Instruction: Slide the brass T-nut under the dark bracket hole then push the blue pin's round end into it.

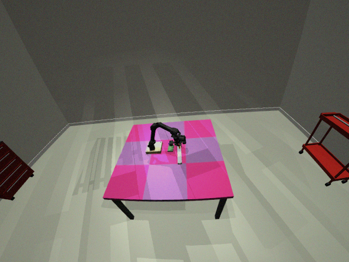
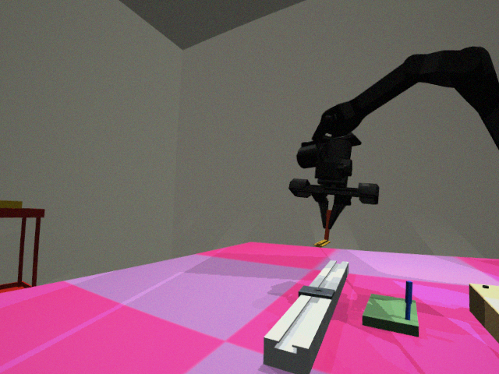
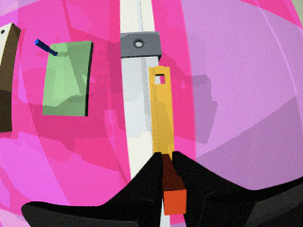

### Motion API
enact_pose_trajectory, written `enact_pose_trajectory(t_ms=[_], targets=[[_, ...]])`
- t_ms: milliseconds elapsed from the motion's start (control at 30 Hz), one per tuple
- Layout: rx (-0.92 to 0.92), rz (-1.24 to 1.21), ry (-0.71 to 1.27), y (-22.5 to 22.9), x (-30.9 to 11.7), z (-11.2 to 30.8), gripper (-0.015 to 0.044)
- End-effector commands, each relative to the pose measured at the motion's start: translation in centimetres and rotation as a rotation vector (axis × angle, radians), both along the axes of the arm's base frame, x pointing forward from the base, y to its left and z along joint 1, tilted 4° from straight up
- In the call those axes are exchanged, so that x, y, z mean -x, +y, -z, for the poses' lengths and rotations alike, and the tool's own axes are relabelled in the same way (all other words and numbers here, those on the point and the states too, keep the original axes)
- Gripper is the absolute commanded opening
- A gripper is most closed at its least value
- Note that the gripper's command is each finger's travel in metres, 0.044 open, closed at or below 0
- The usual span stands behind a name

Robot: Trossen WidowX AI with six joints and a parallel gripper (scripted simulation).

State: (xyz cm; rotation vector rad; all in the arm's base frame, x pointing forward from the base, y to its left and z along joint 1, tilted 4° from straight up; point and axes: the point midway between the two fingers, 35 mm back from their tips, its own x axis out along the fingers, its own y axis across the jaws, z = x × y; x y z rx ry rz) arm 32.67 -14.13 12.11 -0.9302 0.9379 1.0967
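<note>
On the far left of the top view, a dark red slatted unit (image 1: 13, 172) is seen standing on the floor, with no lettering that can be made out. Next, on the pink and lilac checkered table (image 1: 166, 180) (image 2: 153, 318), the black arm (image 1: 166, 126) (image 2: 383, 86) is carried by a cream base block (image 1: 158, 150) (image 2: 481, 298) (image 3: 6, 71), on which dark spots but no readable marks are shown. To the right of the block is set the green tray (image 1: 170, 148) (image 2: 387, 309) (image 3: 68, 80), in which the blue pin (image 2: 408, 299) (image 3: 45, 47) is held upright.

Farther right, the aluminum rail (image 1: 179, 156) (image 2: 300, 322) (image 3: 137, 113) is laid on the table, spanned by the dark bracket (image 2: 316, 291) (image 3: 140, 44), whose round hole is left open; no label can be read on either. Above the table, the gripper (image 1: 179, 144) (image 2: 327, 227) (image 3: 166, 158) is clamped on the orange handle (image 2: 327, 229) (image 3: 174, 200). The brass T-nut (image 2: 322, 243) (image 3: 162, 113) is held in the air, out of the slot, and is seen partly over the rail's edge in the wrist view. On the far right, a red cart (image 1: 324, 160) is stood on black casters, with no brand legible.
</note>
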Motion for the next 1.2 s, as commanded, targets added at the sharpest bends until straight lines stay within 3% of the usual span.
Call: enact_pose_trajectory(t_ms=[0,1167], targets=[[-0.003,0.008,-0.017,0.08,0.05,-0.18,-0.0150],[0.008,0.020,-0.132,-0.06,0.44,0.15,-0.0150]])
